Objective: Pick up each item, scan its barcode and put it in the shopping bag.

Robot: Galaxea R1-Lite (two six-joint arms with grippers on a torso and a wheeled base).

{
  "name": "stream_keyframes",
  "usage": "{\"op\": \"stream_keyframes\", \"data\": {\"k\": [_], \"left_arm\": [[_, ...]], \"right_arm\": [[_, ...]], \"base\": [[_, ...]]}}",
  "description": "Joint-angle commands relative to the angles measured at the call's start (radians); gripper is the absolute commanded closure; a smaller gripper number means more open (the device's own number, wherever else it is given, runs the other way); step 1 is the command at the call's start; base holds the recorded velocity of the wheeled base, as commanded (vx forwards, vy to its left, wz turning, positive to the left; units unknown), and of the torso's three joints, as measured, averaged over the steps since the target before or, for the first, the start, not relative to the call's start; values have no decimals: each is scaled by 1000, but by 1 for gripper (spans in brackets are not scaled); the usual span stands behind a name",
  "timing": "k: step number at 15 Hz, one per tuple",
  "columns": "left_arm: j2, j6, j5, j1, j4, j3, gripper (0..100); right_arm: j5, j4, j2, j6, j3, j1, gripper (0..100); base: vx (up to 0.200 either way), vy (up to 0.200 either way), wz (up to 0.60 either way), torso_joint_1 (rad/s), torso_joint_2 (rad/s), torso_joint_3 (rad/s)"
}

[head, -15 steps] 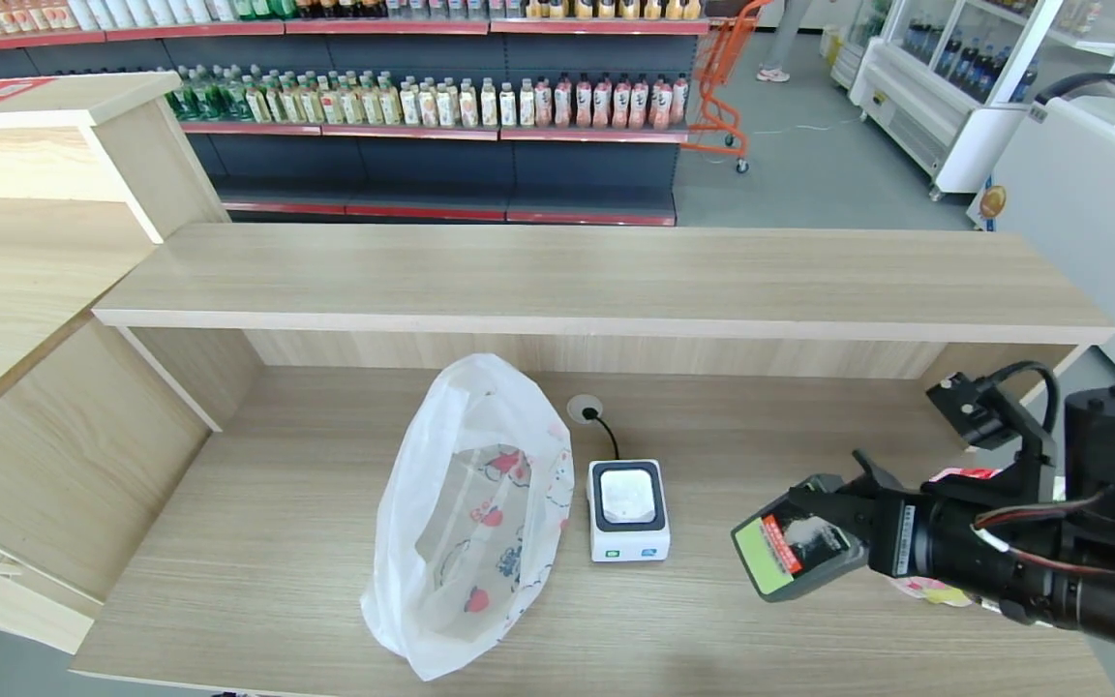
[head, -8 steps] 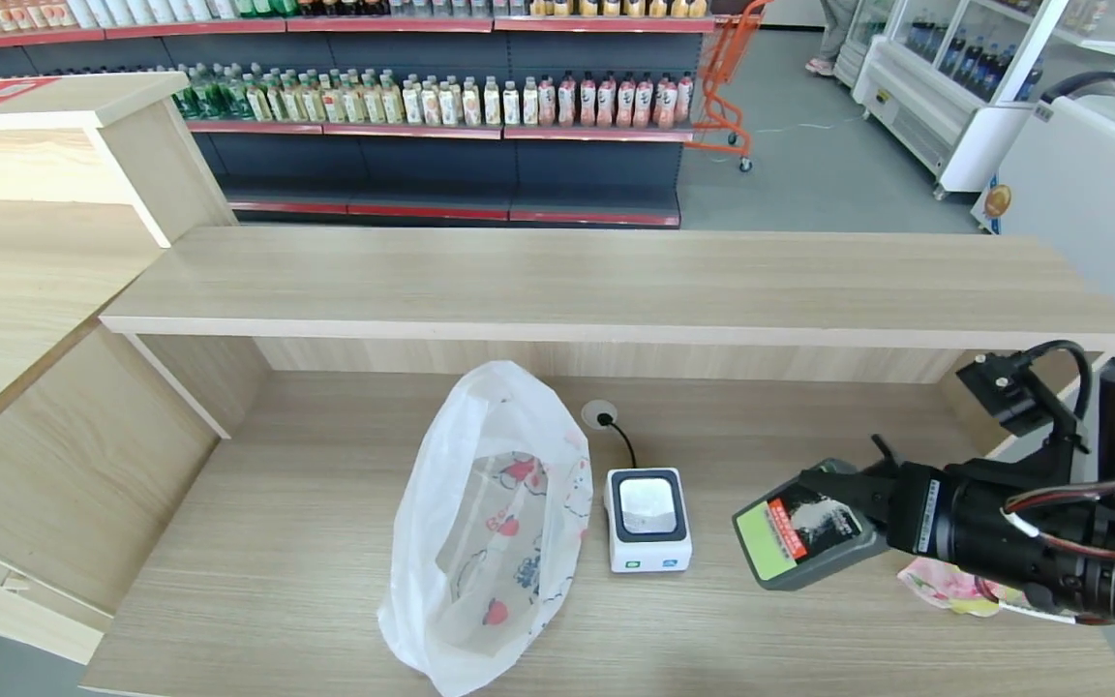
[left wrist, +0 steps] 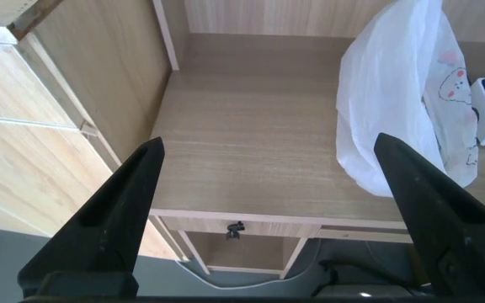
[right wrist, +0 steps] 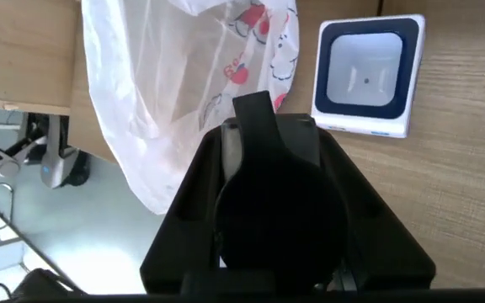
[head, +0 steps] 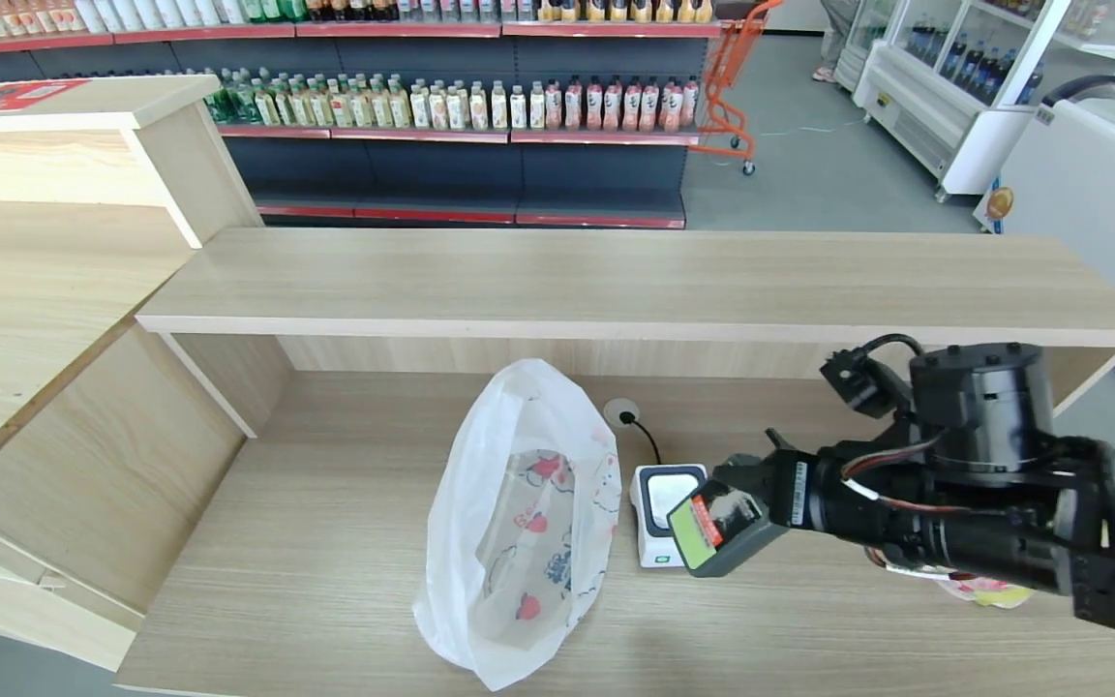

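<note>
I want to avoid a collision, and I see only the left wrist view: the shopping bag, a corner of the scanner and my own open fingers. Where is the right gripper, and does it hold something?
Observer: The right gripper is shut on a dark grey package with a green side and a red label.
Operator: Is the package at the scanner?
Observer: In the head view it overlaps the right front corner of the barcode scanner, on the side away from the shopping bag.
Operator: Are other items waiting?
Observer: One flat colourful packet lies on the counter under the right arm, partly hidden.
</note>
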Motion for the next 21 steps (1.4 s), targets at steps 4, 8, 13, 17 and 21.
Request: {"op": "stream_keyframes", "data": {"k": [4, 8, 13, 17, 21], "left_arm": [[0, 0, 0, 0, 0, 0, 0], [0, 0, 0, 0, 0, 0, 0], [0, 0, 0, 0, 0, 0, 0], [1, 0, 0, 0, 0, 0, 0], [0, 0, 0, 0, 0, 0, 0]], "right_arm": [[-29, -112, 373, -168, -179, 66, 100], [11, -175, 508, -226, -265, 72, 100], [4, -230, 669, -292, -465, 136, 100], [0, -230, 770, -478, -561, 164, 100], [0, -228, 808, -567, -580, 155, 100]], "base": [[0, 0, 0, 0, 0, 0], [0, 0, 0, 0, 0, 0], [0, 0, 0, 0, 0, 0], [0, 0, 0, 0, 0, 0], [0, 0, 0, 0, 0, 0]]}}
